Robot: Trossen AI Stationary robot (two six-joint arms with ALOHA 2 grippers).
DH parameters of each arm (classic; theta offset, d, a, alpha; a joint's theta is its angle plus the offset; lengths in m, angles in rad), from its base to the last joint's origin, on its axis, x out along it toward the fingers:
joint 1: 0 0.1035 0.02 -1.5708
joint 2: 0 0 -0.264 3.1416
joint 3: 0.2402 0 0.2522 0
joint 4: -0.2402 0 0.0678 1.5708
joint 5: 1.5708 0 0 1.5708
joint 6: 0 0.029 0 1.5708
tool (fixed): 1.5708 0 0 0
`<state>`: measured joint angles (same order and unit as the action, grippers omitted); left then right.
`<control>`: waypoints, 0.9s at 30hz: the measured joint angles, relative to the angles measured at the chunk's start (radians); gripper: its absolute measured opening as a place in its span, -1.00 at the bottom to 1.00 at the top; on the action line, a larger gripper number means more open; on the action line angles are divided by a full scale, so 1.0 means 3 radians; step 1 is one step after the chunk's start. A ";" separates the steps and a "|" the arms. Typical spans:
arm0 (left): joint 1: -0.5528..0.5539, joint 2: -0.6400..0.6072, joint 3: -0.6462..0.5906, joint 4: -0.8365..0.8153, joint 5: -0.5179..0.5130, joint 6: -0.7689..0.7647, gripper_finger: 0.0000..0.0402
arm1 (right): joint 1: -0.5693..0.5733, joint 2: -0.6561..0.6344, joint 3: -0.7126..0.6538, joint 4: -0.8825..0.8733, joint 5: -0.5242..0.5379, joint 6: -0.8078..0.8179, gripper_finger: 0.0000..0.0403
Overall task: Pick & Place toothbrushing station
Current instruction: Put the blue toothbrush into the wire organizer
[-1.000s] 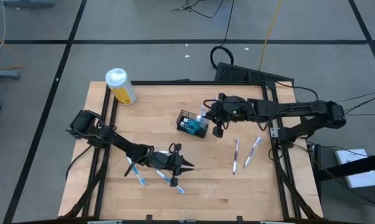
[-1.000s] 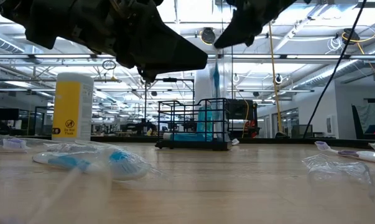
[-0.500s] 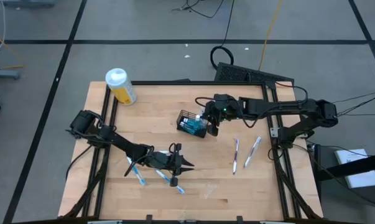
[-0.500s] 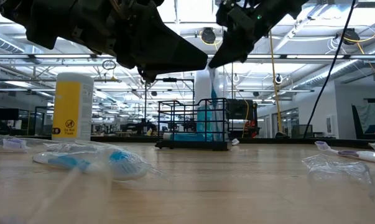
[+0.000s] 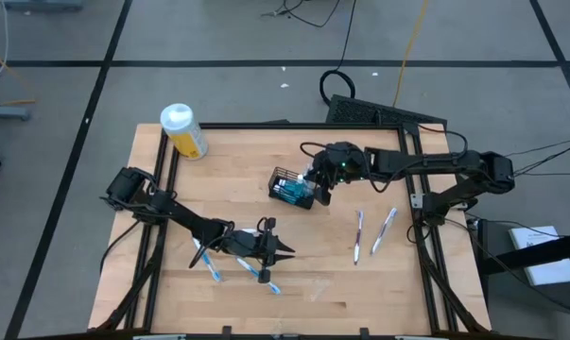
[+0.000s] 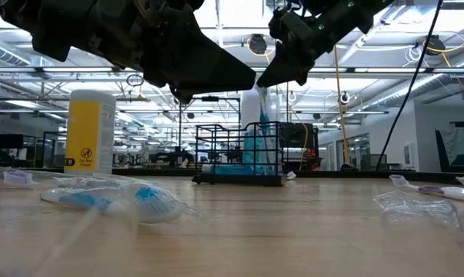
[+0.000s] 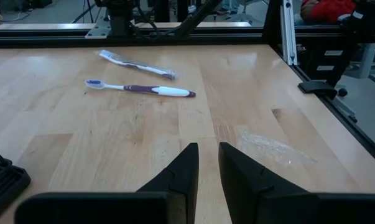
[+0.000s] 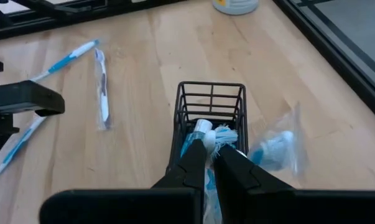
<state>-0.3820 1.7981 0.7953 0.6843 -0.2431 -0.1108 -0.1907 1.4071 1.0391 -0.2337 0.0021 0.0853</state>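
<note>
Two fingers of the right gripper (image 8: 207, 158) were pinched nearly together on a wrapped toothbrush (image 8: 207, 138), its head poking up over the black mesh basket (image 5: 292, 187) at mid-table, toward the back. Basket already held teal tubes (image 6: 255, 146), so the station looked partly loaded. Left gripper (image 5: 283, 251) sat low near the front-left, its fingers a narrow slit apart with nothing visibly between them, beside two blue-and-white toothbrushes (image 5: 209, 263) and a wrapped one lying loose on the wood. Two more toothbrushes (image 5: 358, 233), one wrapped, one purple-handled, lay right of the basket. A crumpled clear wrapper (image 7: 265, 144) sat near the front. My read: one brush going in, five left to collect. Yellow bottle (image 5: 183, 131) at back-left was untouched.
</note>
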 joint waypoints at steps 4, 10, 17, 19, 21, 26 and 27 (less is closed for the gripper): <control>0.0000 0.0000 0.0000 0.0002 0.0000 -0.0003 -0.67 | -0.0017 0.0001 -0.0005 0.0012 -0.0004 0.0048 -0.90; -0.0001 0.0001 0.0000 0.0001 0.0000 -0.0010 -0.67 | -0.0016 0.0024 -0.0037 -0.0126 0.0012 0.0052 -0.71; -0.0001 0.0001 0.0000 -0.0002 0.0000 -0.0008 -0.67 | -0.0015 0.0021 -0.0024 -0.0004 0.0086 0.0035 -0.60; 0.0000 0.0001 0.0001 -0.0006 0.0000 -0.0006 -0.67 | -0.0004 0.0021 -0.0025 0.0043 0.0075 0.0030 -0.53; -0.0001 0.0001 0.0000 -0.0005 0.0001 -0.0008 -0.67 | 0.0008 0.0015 -0.0021 0.0104 0.0076 0.0028 -0.46; -0.0001 0.0001 0.0001 -0.0006 0.0001 -0.0005 -0.67 | 0.0010 -0.0035 -0.0021 0.0096 0.0075 0.0038 -0.26; -0.0001 0.0001 0.0000 -0.0006 0.0000 -0.0005 -0.67 | 0.0017 -0.0044 -0.0019 0.0117 0.0071 0.0048 -0.23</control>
<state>-0.3824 1.7985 0.7952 0.6827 -0.2432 -0.1123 -0.1857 1.3938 1.0336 -0.1985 0.0235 0.0996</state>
